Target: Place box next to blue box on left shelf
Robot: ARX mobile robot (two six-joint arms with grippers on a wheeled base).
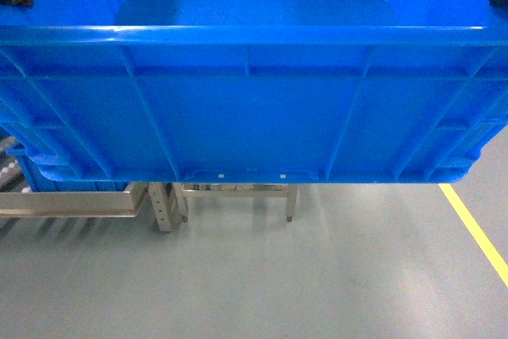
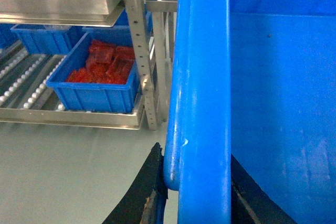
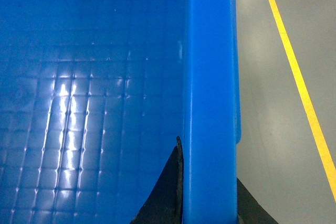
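Head view: box (image 1: 254,109) btwn both tools

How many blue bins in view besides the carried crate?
2 clearly: a bin of red packets on the roller shelf in the left wrist view, and another bin behind it. Blue edges at that view's top may be more; the carried crate blocks the head view.

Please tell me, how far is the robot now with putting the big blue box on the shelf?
Done: the box is lifted off the floor, with the left gripper and the right gripper each clamped on a side rim. In hand: carrying it, short of the left shelf. Left: set it on the rollers beside the blue box of red items.
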